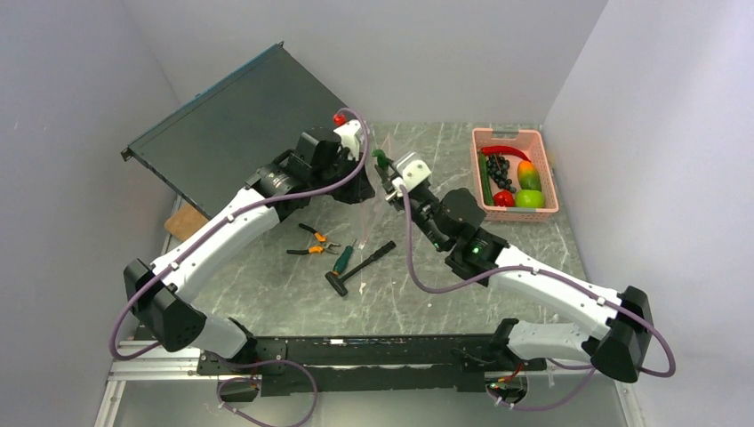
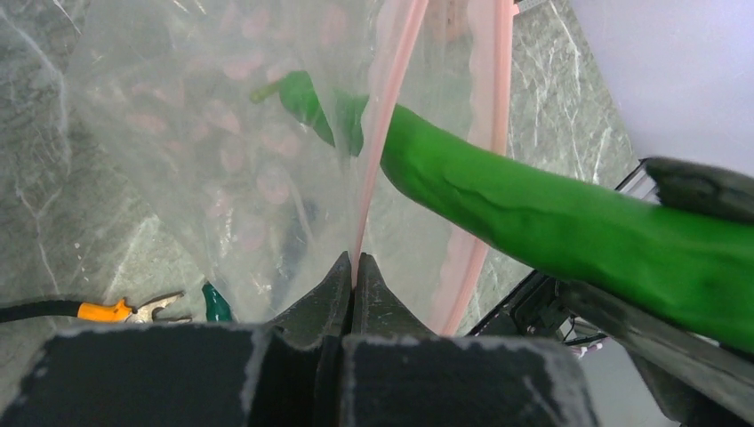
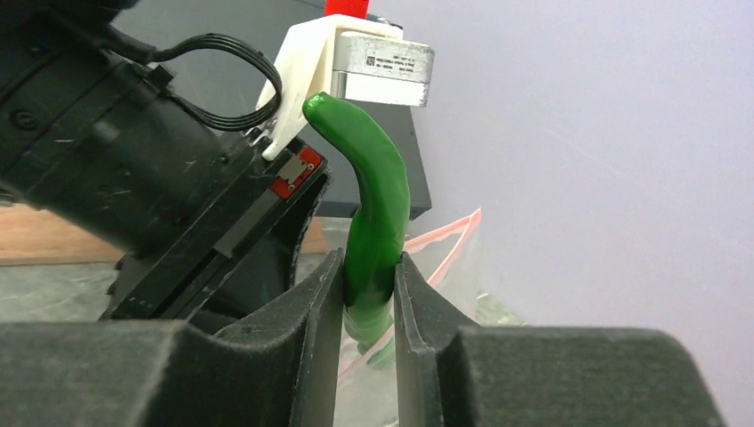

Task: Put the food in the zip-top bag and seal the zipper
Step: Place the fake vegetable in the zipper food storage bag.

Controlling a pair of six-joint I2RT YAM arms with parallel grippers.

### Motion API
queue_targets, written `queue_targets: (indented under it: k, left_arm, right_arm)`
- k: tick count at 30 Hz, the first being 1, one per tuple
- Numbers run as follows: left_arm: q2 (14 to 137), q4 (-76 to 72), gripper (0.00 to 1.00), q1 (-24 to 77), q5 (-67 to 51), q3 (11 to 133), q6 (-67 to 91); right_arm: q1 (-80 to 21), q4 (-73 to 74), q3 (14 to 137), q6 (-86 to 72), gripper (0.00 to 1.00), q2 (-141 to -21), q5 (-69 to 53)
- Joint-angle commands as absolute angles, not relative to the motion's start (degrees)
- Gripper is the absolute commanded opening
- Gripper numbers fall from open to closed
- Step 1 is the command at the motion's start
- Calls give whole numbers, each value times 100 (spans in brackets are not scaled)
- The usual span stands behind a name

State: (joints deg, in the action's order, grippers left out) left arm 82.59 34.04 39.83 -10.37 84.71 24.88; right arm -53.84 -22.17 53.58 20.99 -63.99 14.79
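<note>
My left gripper is shut on the zipper, the pale pink strip of the clear zip-top bag, and holds the bag up with its mouth open. My right gripper is shut on a green curved toy vegetable. Its stem end pokes through the bag's mouth. In the top view both grippers meet mid-table, left and right, with the bag hanging between them. More food lies in the pink basket: red chili, grapes, mango, tomato, apple.
Orange-handled pliers, a green-handled screwdriver and a black hammer-like tool lie on the marble table in front of the bag. A dark flat panel leans at the back left. Walls close in on both sides.
</note>
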Motion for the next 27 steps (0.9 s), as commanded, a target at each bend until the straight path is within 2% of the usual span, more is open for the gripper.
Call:
queue_targets:
  k: [1, 5, 6, 10, 13, 15, 17, 23, 27]
  left_arm:
    - [8069, 3174, 0, 3998, -904, 8415, 2410]
    - [8002, 3058, 0, 3997, -914, 8321, 2408]
    - [8007, 3040, 0, 3993, -907, 8293, 2416]
    - [8107, 3253, 0, 3991, -965, 8488, 2362]
    - [8037, 3131, 0, 3997, -805, 8388, 2275]
    - [8068, 3227, 0, 3992, -656, 8477, 2173]
    - [8118, 3376, 0, 3994, -687, 8594, 2145]
    - [8031, 3158, 0, 3993, -861, 8445, 2156]
    - [7969, 3030, 0, 3990, -993, 8375, 2103]
  right_arm:
    - [-5407, -3000, 5449, 2566, 7, -6574, 1766]
    - [-5343, -3386, 5351, 2655, 19, -6618, 1871]
    - [-5311, -3320, 5393, 2606, 25, -6653, 1875]
    - [-5037, -2792, 5380, 1729, 59, -6699, 1653]
    - [-4958, -1902, 5470, 934, 68, -6519, 1283]
    - [-4963, -1447, 5486, 433, 77, -6323, 997]
    - [-4970, -1336, 5331, 41, 80, -6022, 883]
    - [-4966, -652, 5487, -918, 81, -5517, 584]
    - [-4941, -117, 5642, -1155, 84, -5351, 1326]
